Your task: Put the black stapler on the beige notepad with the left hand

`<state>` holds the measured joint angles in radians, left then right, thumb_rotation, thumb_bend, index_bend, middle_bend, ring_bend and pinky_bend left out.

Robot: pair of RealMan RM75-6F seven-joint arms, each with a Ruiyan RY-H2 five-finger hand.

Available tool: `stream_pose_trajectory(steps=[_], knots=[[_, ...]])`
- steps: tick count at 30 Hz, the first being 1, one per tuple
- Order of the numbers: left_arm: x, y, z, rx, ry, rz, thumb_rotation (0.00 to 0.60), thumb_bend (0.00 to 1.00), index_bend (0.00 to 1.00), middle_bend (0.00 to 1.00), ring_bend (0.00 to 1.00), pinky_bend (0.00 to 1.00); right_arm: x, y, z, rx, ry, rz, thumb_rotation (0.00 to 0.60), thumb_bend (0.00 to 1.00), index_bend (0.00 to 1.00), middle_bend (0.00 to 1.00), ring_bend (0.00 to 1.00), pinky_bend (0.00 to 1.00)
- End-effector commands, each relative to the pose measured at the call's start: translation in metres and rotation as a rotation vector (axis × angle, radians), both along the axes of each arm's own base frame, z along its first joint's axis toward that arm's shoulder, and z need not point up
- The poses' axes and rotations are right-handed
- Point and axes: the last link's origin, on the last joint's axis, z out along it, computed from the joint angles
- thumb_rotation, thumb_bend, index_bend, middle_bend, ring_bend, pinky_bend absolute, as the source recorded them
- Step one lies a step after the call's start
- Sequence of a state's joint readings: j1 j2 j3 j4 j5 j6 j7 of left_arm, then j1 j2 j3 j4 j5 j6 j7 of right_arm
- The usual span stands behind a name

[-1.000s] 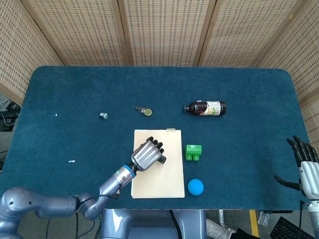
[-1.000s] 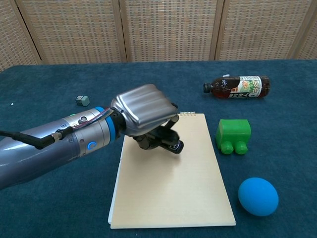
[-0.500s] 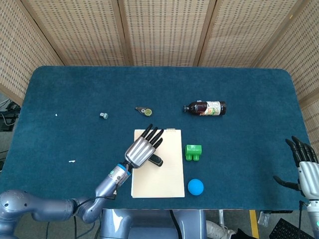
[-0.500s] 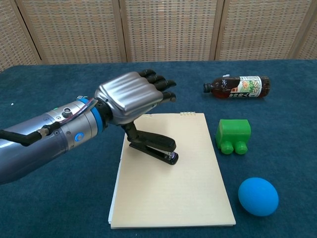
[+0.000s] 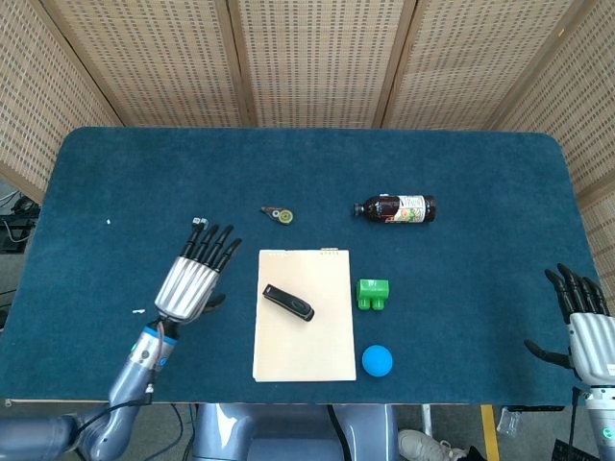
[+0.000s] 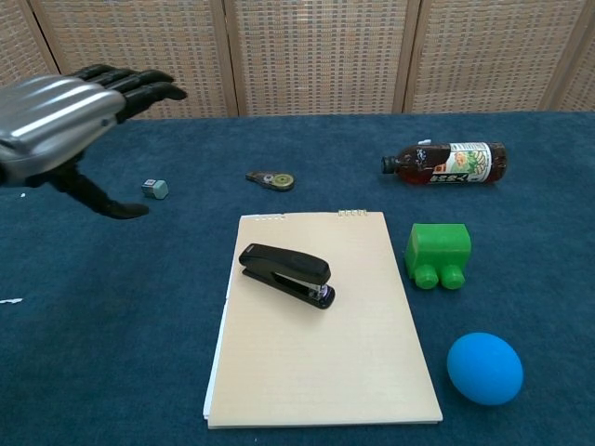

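Woven wicker panels close off the far side, and in front of me a dark blue cloth covers the table (image 5: 461, 173). The black stapler (image 5: 288, 303) lies flat on the upper half of the beige notepad (image 5: 317, 355), set at a slant, with nothing touching it. My left hand (image 5: 195, 277) hovers above the cloth to the left of the notepad, well apart from the stapler, fingers stretched out and spread, holding nothing. My right hand (image 5: 579, 317) is at the near right edge of the table, fingers also spread and empty. A green block (image 5: 373, 293) sits just right of the notepad, a blue ball (image 5: 377, 360) nearer. A brown bottle (image 5: 396, 207) lies on its side farther back.
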<state>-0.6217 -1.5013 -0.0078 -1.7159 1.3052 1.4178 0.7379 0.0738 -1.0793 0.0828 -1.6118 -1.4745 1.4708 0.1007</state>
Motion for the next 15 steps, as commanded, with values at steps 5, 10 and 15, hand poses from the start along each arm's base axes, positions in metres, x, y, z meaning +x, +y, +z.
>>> stream_pose_trajectory(steps=[5,10,15], knots=[[-0.082,-0.048,0.056,0.072,0.043,0.264,0.6,0.19,0.0,0.0,0.0,0.0,0.003,0.0,-0.012,0.012,0.063,-0.002,0.6,0.18,0.04,0.0,0.0,0.0],[-0.113,-0.077,0.068,0.105,0.076,0.352,0.6,0.19,0.0,0.0,0.0,0.0,0.006,-0.001,-0.016,0.016,0.063,0.002,0.6,0.18,0.03,0.0,0.0,0.0],[-0.133,-0.095,0.082,0.123,0.061,0.416,0.6,0.19,0.0,0.0,0.0,0.0,0.006,-0.001,-0.018,0.025,0.064,0.001,0.6,0.18,0.03,0.0,0.0,0.0]])
